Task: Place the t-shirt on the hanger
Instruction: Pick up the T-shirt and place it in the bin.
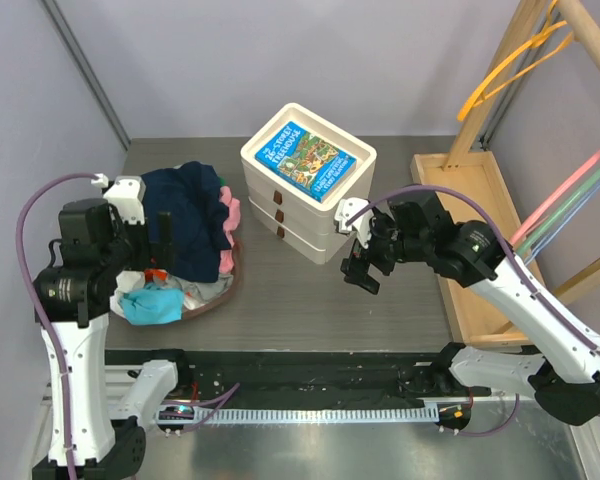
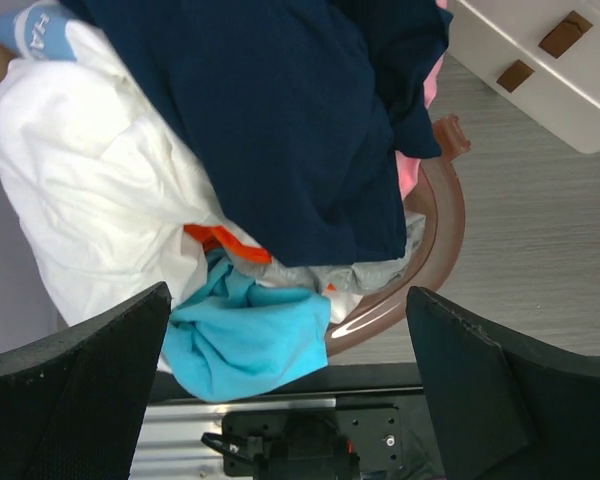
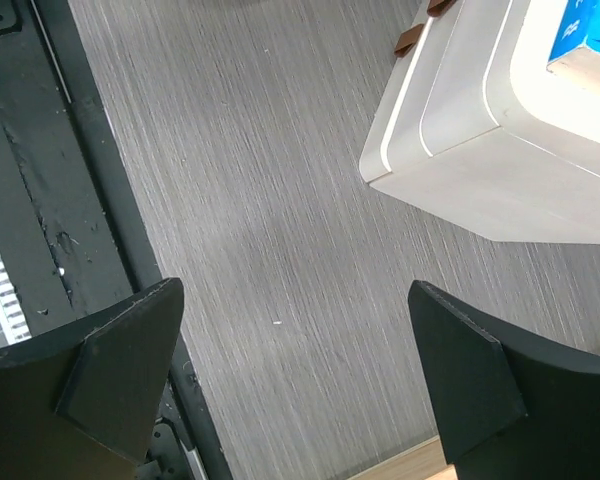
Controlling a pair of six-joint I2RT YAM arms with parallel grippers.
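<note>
Arms: two, the left arm (image 1: 75, 340) and the right arm (image 1: 540, 310).
Basket (image 2: 446, 225): one, brown.
T-shirt (image 2: 280, 110): one, navy.
Other garments: number cannot be told; white cloth (image 2: 90, 180), turquoise cloth (image 2: 245, 340), pink and grey show.
Hangers (image 1: 470, 103): several; orange-yellow, pink, green and blue.
Drawer stack (image 1: 320, 215): one, white, three tiers.
Book (image 1: 303, 160): one.
Wooden tray (image 1: 460, 180): one.

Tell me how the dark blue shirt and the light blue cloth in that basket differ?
The dark blue shirt is navy and large; the light blue cloth is turquoise and looks far smaller. The shirt drapes across the top of the pile; the cloth is bunched at its near edge. Both lie crumpled in the brown basket.
</note>
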